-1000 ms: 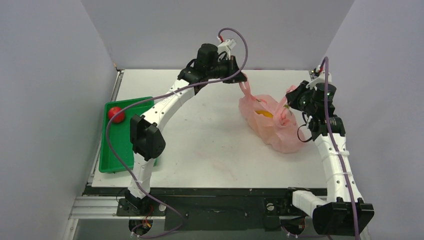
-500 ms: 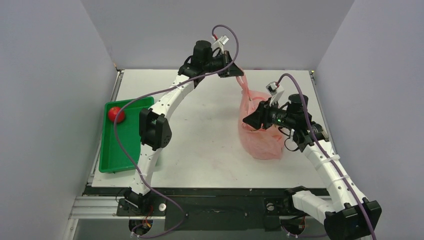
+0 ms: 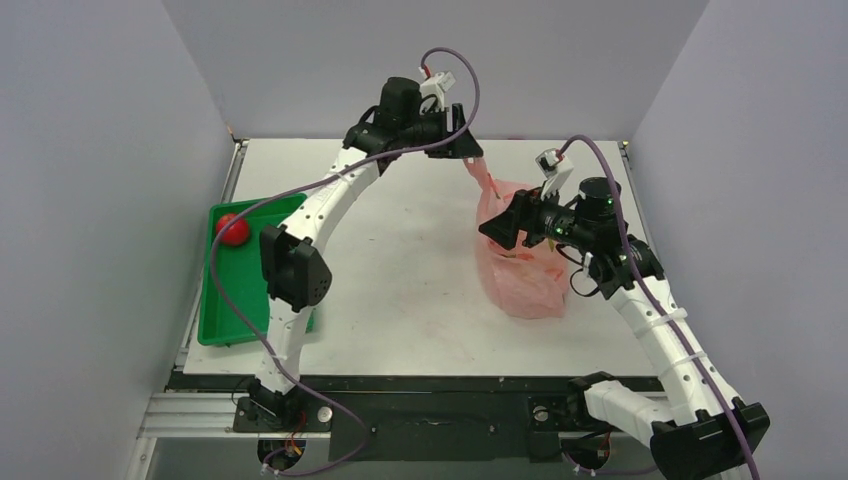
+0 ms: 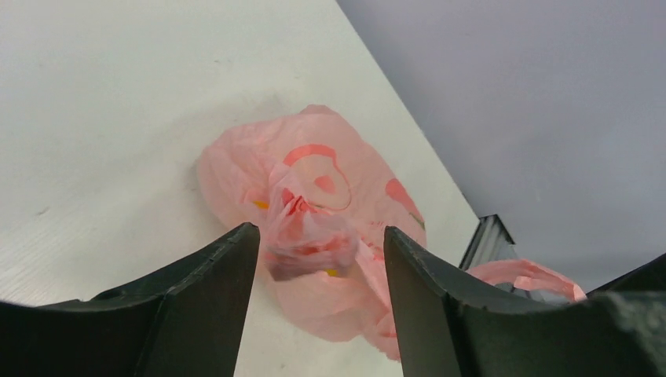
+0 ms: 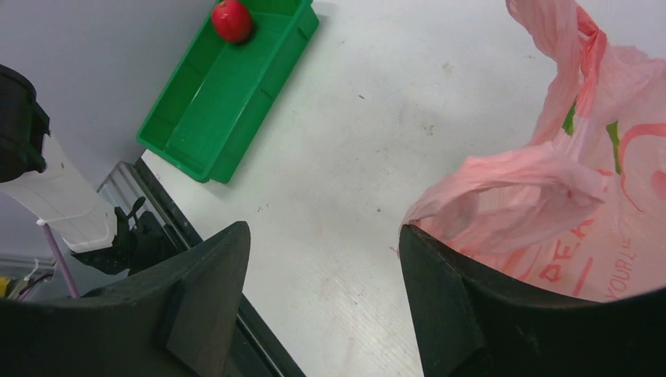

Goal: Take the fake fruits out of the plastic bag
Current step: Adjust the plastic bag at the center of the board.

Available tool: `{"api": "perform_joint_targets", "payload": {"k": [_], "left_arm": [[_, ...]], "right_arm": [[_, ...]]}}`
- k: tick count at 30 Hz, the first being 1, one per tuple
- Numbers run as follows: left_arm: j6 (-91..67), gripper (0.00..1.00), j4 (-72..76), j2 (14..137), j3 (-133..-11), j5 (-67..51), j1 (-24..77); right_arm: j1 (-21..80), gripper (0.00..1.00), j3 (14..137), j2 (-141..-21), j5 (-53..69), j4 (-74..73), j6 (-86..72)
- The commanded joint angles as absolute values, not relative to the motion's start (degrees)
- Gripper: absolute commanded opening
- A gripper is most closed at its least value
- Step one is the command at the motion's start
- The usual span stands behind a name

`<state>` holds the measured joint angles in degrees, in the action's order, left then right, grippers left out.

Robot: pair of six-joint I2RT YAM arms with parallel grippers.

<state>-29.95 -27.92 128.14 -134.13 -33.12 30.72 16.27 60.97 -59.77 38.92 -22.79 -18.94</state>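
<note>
No higher than before, plastic bag (image 3: pixel 520 262) now hangs upright, handle topmost.

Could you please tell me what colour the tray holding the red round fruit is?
The tray is bright green; it shows best in the right wrist view.

Red print shows on the plastic bag (image 5: pixel 597 228) in the right wrist view: the letters "PEA", cut short by a fold, and under them "YOUR LIFE". No other writing is legible in any view.
</note>
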Motion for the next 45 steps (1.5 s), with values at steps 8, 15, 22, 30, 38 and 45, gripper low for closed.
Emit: {"api": "perform_joint_targets", "payload": {"k": [8,15,22,30,38,45], "left_arm": [[-20.47,0.59,-31.14,97.64,-109.2,-15.4,30.32],[-26.11,0.6,-18.95,92.09,-99.26,-22.45,33.74],[-14.46,0.65,-21.35,101.0,-109.49,-14.24,45.71],[-12.95,0.63,-33.28,117.28,-128.78,-9.29,48.54],[-20.96,0.0,-28.18,110.44,-119.33,-0.75,48.91],[-32.78,0.0,-1.91,90.61,-82.62,10.67,49.38]], "right_arm": [[17.97,0.68,61.38,-54.95,31.85,-26.18,-16.76],[17.85,0.67,56.81,-48.84,14.47,-29.51,-16.58],[17.49,0.68,55.08,-44.56,-1.94,-32.42,-18.43],[8.17,0.69,53.03,-43.72,-5.62,-33.0,-22.05],[4.12,0.67,53.27,-51.55,5.17,-30.86,-22.89],[13.11,0.69,57.5,-57.66,1.49,-28.92,-23.77]]}}
